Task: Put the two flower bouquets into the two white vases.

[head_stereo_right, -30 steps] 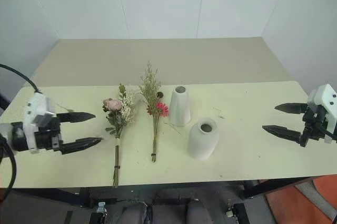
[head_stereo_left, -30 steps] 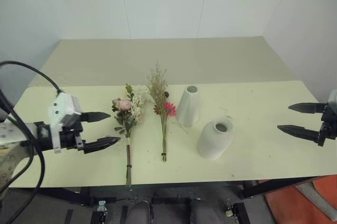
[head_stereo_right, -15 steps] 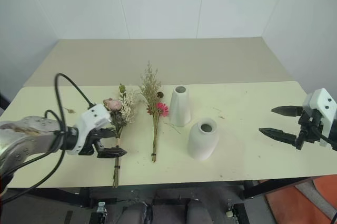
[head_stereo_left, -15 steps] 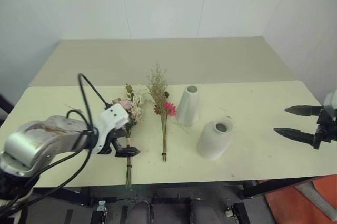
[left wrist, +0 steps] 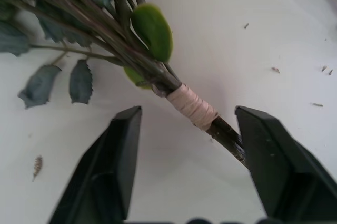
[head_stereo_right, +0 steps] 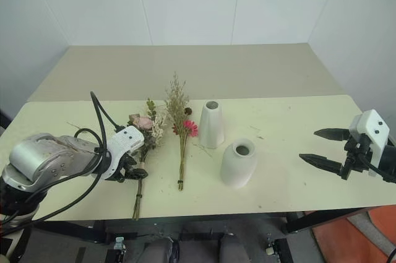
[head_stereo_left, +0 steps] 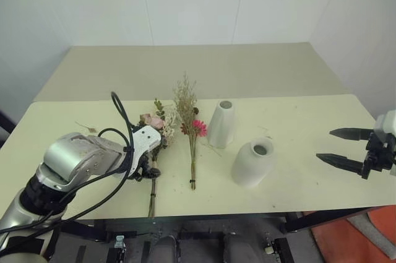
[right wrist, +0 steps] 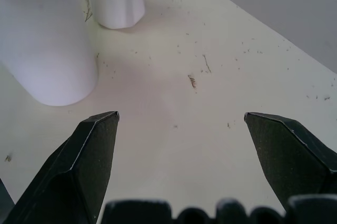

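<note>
a pale yellow-green, matte tabletop [head_stereo_left: 309,182] carries everything. the rose bouquet [head_stereo_left: 156,128] lies flat near the left side: pale pink roses, cream sprigs and serrated green leaves at the far end, thin dark stems running toward the near edge, bound midway by a band of pinkish tape [left wrist: 191,106]. just beside it on the right, apart from it, lies the dried-grass bouquet [head_stereo_left: 189,120], with feathery tan grasses, a magenta daisy and a small brown seed head, its stems also pointing at the near edge.

right of the bouquets stand two matte white vases with small round mouths. the tall cone vase [head_stereo_left: 221,124] is slim and tapers upward; the rounded vase [head_stereo_left: 252,163] is shorter, wider and sits nearer the front edge, close to the cone but not touching it.

the left pincer [left wrist: 184,171], two flat black wedge-shaped fingers on a white housing with black cables looping over a silver forearm, sits low over the rose bouquet's stems, just below the tape. the stem bundle runs up against the right-hand finger, with a gap only on the left finger's side, so it is parted and not yet clamped.

the right pincer [head_stereo_left: 337,146] hovers over the right edge of the tabletop, well apart from the vases, its pointed black fingers spread wide and holding nothing. tiny dry flecks of plant debris dot the surface there.
</note>
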